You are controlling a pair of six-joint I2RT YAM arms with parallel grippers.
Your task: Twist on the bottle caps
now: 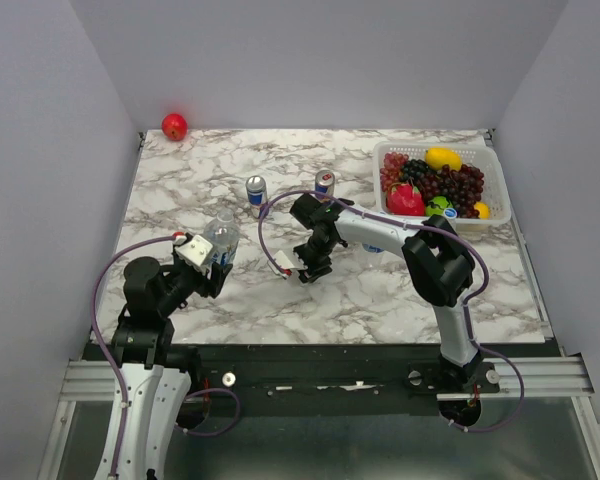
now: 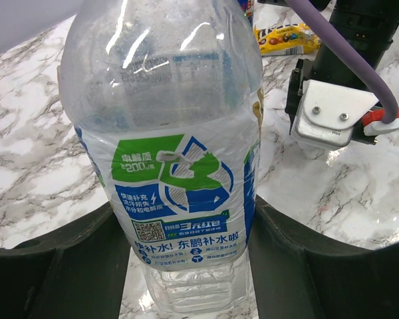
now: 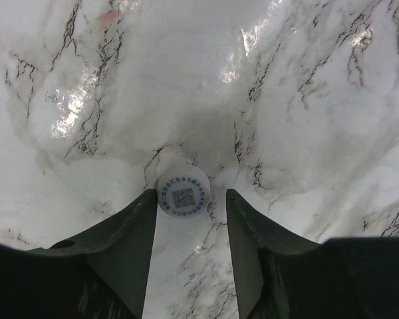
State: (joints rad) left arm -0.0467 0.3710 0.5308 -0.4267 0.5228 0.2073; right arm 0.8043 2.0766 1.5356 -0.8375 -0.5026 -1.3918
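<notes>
The left gripper (image 2: 183,212) is clenched on a bottle (image 2: 166,100). The clear bottle with the green, blue and white label sits between its two black fingers (image 2: 60,266), and both fingers press on its lower part, at the label. I cannot tell if the bottom of the bottle rests on the table (image 1: 180,190). Beyond this hand, to its right, the right gripper (image 1: 310,268) points down at the marble top. Its jaws are not closed. A white bottle cap (image 3: 183,194) with a small printed square code lies flat between its fingertips. One finger (image 3: 130,239) touches the cap's edge and the other is a little apart, so the cap is not grasped. Ahead of the right gripper stand a can (image 1: 256,190) and a second can (image 1: 324,183), and further to its right is a white basket (image 1: 497,165) of fruit.
</notes>
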